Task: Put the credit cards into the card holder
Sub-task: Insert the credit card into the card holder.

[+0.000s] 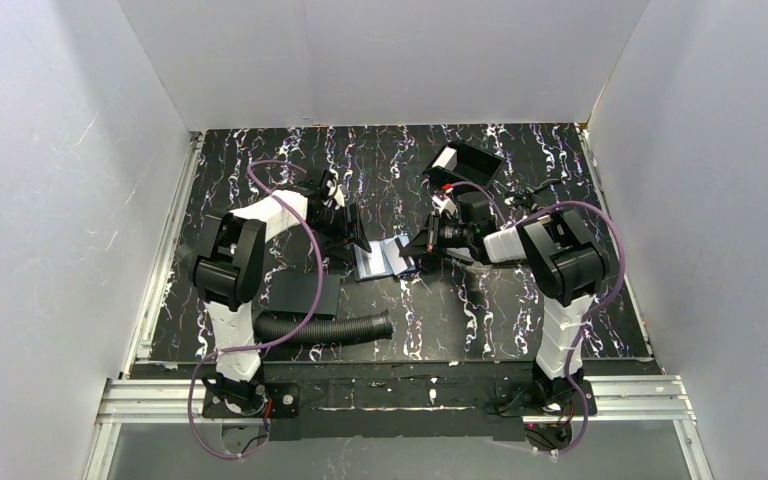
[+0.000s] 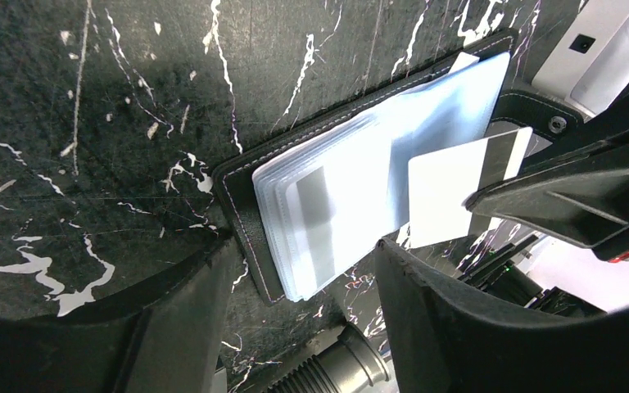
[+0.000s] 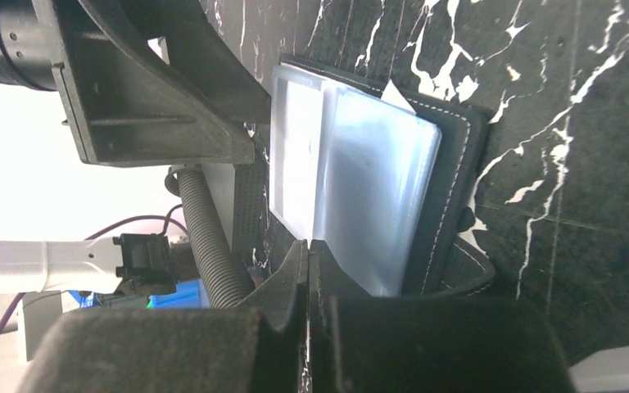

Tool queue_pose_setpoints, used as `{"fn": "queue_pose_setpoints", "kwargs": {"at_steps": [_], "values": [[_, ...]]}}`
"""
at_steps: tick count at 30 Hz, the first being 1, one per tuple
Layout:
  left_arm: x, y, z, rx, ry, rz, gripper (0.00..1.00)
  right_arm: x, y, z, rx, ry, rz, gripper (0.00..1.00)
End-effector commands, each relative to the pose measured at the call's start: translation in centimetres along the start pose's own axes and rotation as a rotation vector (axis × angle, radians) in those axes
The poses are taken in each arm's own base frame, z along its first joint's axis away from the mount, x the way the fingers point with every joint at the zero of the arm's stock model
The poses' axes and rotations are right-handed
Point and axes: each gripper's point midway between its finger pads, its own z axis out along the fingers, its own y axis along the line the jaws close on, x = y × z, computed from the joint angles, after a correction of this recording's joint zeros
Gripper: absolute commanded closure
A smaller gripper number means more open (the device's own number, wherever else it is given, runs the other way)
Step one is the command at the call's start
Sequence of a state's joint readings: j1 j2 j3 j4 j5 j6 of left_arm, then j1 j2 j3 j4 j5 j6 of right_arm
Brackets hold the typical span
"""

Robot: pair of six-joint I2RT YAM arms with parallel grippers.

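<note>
One card [image 2: 446, 201] — right fingers [image 2: 577, 196], at holder [image 2: 242, 214] edge

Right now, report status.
Left gripper open, straddling card holder edge. Right gripper shut on white striped card, at the holder's sleeves, not yet in. Black hose nearby, off the holder.

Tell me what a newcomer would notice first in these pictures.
An open card holder lies mid-table, its clear sleeves fanned out. The right end effector pinches a white striped card at its edge, while the open left end effector frames the opposite end. A black ribbed hose lies near the left arm's base.
</note>
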State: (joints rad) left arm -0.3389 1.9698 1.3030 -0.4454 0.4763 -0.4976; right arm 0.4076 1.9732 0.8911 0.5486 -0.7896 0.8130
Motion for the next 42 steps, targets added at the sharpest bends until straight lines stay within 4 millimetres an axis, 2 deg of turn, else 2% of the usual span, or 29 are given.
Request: {"fn": "queue_pose_setpoints", "kwargs": {"at_steps": [1, 4, 9, 13, 17, 19, 21, 23, 25, 30, 33, 37, 40, 42], "values": [[2.5, 3.2, 2.1, -0.117, 0.099, -0.021, 0.39, 0.3, 1.6, -0.2, -0.09, 0.015, -0.03, 0.99], [2.9, 4.5, 2.6, -0.191, 0.104, -0.019, 0.4, 0.5, 1.8, 0.0, -0.121, 0.029, -0.029, 0.99], [3.3, 6.1, 2.6, -0.282, 0.12, -0.029, 0.46, 0.8, 1.1, 0.3, -0.113, 0.039, -0.02, 0.99], [2.5, 4.3, 1.0, -0.207, 0.028, 0.026, 0.38, 1.1, 0.8, 0.3, -0.109, 0.046, -0.025, 0.99], [1.2, 2.7, -2.4, -0.201, -0.087, 0.08, 0.31, 0.7, 0.9, -0.3, -0.074, 0.048, -0.053, 0.99], [0.5, 1.4, -4.0, -0.181, -0.134, 0.094, 0.32, 1.0, 0.0, -0.5, -0.013, 0.07, -0.051, 0.99], [-0.1, -0.7, -4.8, -0.099, -0.175, 0.098, 0.35, 1.0, -0.3, -0.6, 0.013, 0.078, -0.072, 0.99], [-0.3, -3.0, -4.6, 0.014, -0.186, 0.08, 0.38, 1.0, -0.7, -0.6, 0.03, 0.088, -0.076, 0.99], [-0.1, -4.3, -3.7, 0.071, -0.158, 0.062, 0.4, 0.8, -0.9, -0.5, 0.039, 0.09, -0.078, 0.99], [0.2, -4.9, -1.3, 0.088, -0.099, 0.059, 0.41, 0.7, -0.7, -0.1, 0.011, 0.09, -0.072, 0.99], [-0.1, -5.0, -0.7, 0.102, -0.109, 0.058, 0.45, 0.7, -0.5, 0.0, 0.002, 0.086, -0.068, 0.99], [0.1, -4.1, 0.5, 0.077, -0.065, 0.034, 0.52, 0.6, 0.1, 0.3, -0.02, 0.084, -0.068, 0.99], [0.6, -2.1, 0.9, -0.018, -0.056, 0.01, 0.61, 0.6, 0.5, 0.2, -0.033, 0.08, -0.066, 0.99], [0.8, -0.6, 0.9, -0.086, -0.051, 0.013, 0.63, 0.5, 0.6, 0.1, -0.029, 0.074, -0.068, 0.99]]}}
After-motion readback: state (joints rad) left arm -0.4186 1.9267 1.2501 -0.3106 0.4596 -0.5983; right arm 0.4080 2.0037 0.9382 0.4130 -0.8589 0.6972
